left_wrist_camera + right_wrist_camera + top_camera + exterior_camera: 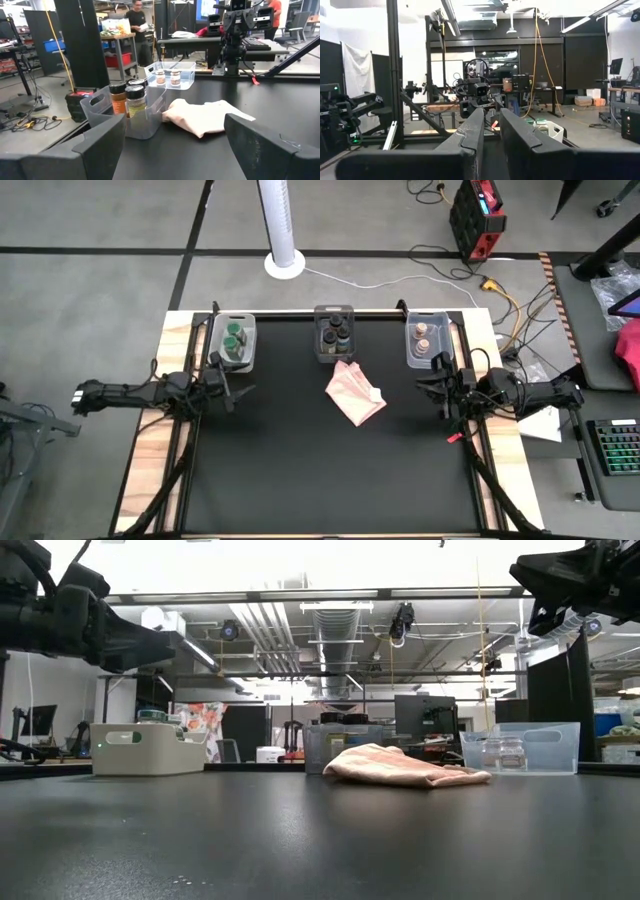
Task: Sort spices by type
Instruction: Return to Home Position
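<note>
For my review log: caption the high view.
Spice jars sorted into three bins, pink cloth nearby; left gripper and right gripper empty.

Seven small round jars, all upright and sorted inside bins past the pink cloth (355,392). Two green-lid jars (232,342) stand well to the cloth's left in the white bin (249,340), one behind the other. Three dark-lid jars (135,100) sit in the clear middle bin (150,120) just beyond the cloth's far edge, one with orange-brown contents, one with pale olive. Two pinkish-tan-lid jars (160,76) stand one behind the other in the clear bin (186,80) to the cloth's right.
</note>
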Robot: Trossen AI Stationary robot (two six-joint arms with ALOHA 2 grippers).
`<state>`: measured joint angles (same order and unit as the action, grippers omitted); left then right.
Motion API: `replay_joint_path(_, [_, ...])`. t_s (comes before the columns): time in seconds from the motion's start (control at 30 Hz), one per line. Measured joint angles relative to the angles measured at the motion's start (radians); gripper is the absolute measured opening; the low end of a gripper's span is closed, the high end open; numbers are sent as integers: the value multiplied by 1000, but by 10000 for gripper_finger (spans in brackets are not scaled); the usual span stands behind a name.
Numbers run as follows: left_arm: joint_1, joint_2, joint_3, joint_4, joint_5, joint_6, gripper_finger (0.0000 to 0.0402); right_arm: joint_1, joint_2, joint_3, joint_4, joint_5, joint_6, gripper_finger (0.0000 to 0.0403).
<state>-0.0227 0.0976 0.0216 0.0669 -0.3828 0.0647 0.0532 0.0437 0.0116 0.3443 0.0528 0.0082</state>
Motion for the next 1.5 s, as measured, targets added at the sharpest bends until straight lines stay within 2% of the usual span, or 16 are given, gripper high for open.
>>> replay_joint_path(0.27, [0,9,0,-1,0,0,320,0,0,0,0,0,0,48])
replay_joint_path(1.13, [0,12,0,-2,0,0,320,0,0,0,0,1,0,86])
replay_joint_path(1.5, [0,12,0,0,0,0,320,0,0,0,0,1,0,67])
